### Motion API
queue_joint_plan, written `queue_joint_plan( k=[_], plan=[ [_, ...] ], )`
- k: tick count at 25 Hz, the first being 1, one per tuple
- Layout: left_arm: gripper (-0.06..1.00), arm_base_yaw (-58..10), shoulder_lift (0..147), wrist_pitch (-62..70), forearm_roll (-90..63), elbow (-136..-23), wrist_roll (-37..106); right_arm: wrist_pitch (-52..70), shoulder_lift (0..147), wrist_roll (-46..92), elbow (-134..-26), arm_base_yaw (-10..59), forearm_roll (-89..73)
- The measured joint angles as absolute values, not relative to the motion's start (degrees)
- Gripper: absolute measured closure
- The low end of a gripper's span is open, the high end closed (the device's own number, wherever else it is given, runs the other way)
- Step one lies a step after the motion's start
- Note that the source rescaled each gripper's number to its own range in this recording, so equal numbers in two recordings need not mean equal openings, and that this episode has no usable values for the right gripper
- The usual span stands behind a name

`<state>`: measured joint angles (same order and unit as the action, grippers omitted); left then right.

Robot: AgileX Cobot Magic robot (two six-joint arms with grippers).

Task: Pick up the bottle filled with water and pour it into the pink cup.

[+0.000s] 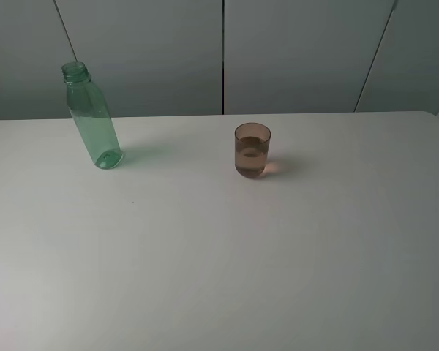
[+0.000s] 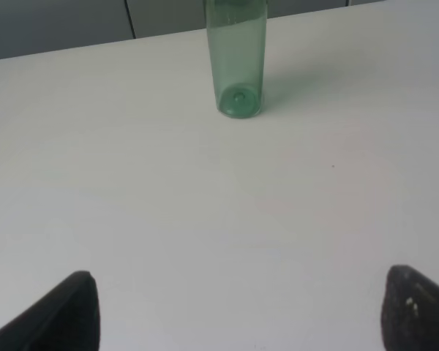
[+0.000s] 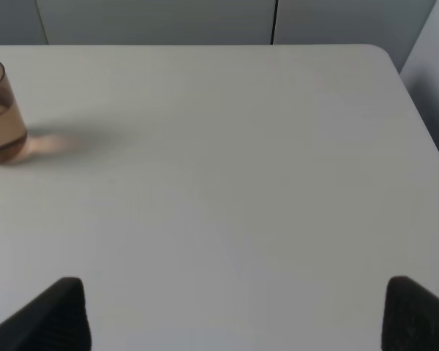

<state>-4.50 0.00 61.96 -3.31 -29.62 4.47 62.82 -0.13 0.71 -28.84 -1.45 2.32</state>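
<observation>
Plain white table (image 1: 205, 278) against grey wall panels (image 1: 293, 51); both arms' jaws gape wide, holding nothing.

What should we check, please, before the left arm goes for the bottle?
1. Bottle upright on the table, cap off: ok.
2. Left hand open, with the bottle straight ahead between its fingers: ok.
3. Nothing lying between the left hand and the bottle: ok.
4. Pink cup upright, mouth open, standing apart from the bottle: ok.
5. Right hand open, empty and away from the cup: ok.
6. Room left in the cup, which already seems to hold some liquid: cannot tell.
</observation>
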Motion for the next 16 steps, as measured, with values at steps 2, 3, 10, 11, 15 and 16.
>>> queue_joint_plan(
  k=[2, 3, 10, 11, 15, 16],
  plan=[
    [0.01, -4.5, 0.0, 61.96, -3.22, -29.62, 4.47, 62.82, -0.13, 0.71, -28.84, -1.45, 2.32],
    [0.01, -4.5, 0.0, 61.96, -3.22, -29.62, 4.47, 62.82, -0.13, 0.71, -28.84, -1.45, 2.32],
    [0.01, -4.5, 0.0, 61.96, -3.22, -29.62, 4.47, 62.82, -0.13, 0.71, -28.84, -1.45, 2.32],
    [0.01, -4.5, 0.0, 61.96, -3.22, -29.62, 4.47, 62.82, -0.13, 0.71, -28.84, -1.45, 2.32],
    [0.01, -4.5, 0.0, 61.96, -3.09, -29.62, 4.1, 62.82, -0.13, 0.71, -28.84, -1.45, 2.32],
    [0.01, -4.5, 0.0, 61.96, -3.09, -29.62, 4.01, 62.82, -0.13, 0.71, -28.84, -1.45, 2.32]
  ],
)
